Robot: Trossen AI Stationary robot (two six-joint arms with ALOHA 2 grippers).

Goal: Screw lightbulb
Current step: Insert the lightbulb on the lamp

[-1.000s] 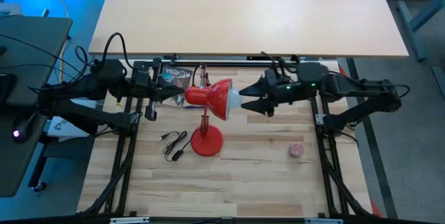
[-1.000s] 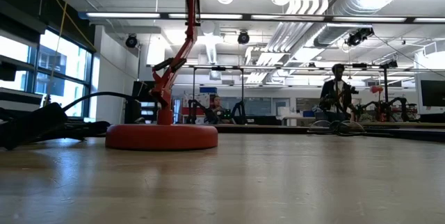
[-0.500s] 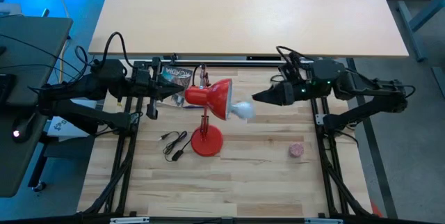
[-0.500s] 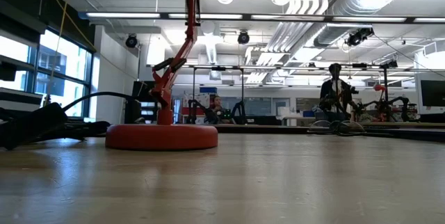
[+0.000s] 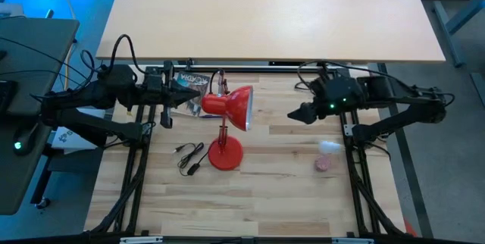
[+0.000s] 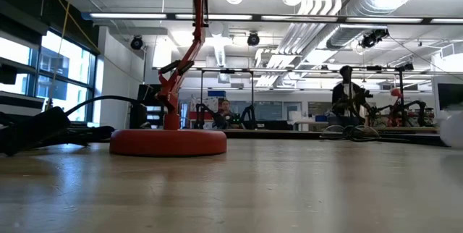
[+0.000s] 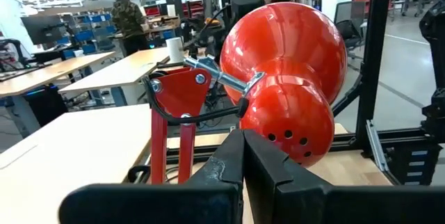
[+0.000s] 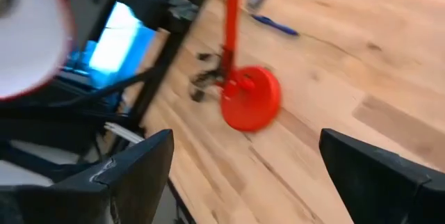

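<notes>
Since earlier frame: right pincer (image 5: 297, 114) has pulled back from red lamp shade (image 5: 236, 107), fingers spread wide and empty; lightbulb (image 5: 329, 148) no longer at shade mouth, now lying on desk (image 5: 280, 198) just beside pink ball (image 5: 324, 164). I read this as dropped bulb, screwing not done. Left pincer (image 7: 242, 156) closed, behind shade, likely bracing it for insertion. Lamp base (image 6: 168, 142) rests on pale wood planks; black cable (image 5: 189, 157) alongside. Beyond: open workshop, ceiling ducts, person standing far off.

Lightbulb (image 5: 330, 148) dropped to table; right gripper (image 5: 297, 114) pulled back.
</notes>
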